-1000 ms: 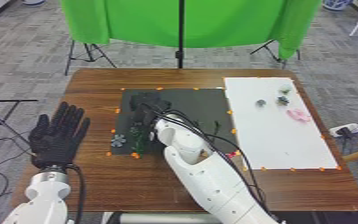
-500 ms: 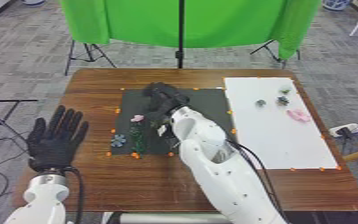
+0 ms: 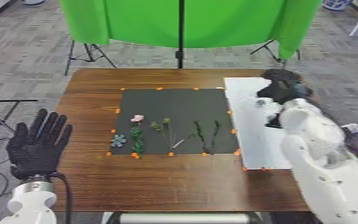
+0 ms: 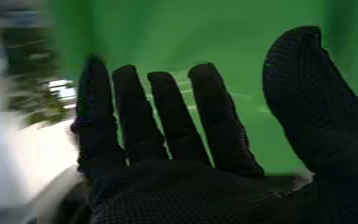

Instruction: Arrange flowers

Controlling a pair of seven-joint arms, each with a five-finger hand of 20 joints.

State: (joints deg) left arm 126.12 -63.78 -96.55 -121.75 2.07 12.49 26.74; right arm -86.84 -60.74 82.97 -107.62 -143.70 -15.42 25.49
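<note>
Green cloth: across the top of the frame, on a dark stand; in the right wrist view it is the backdrop to the fingers.
Tabletop, brown wood: centre to lower part of the frame. Its near edge runs across the bottom; its right edge passes partly behind the right arm.
White board: right of centre, partly under the right arm.
Black mat: centre of the frame, beside the board, orange markers along the edges. Bare wood lies below it, and a strip of wood between it and the left robot hand.
Right robot hand: upper right of the frame, over the board. The right wrist view gives its detail: right robot hand released, fingers straight, thumb apart; beyond it, blurred foliage.
Left robot hand: left of the frame, across the tabletop's left edge, released, fingers straight.
Two dark green stems: upright in the frame, on the mat's lower right.
Pink flower: on the mat's left, above a leafy green stem.
Green sprigs: mid-mat, above a pale stem.
Blue-grey flower: mat's lower left corner.
Small pale piece: on the board, near the right robot hand; kind not readable.
</note>
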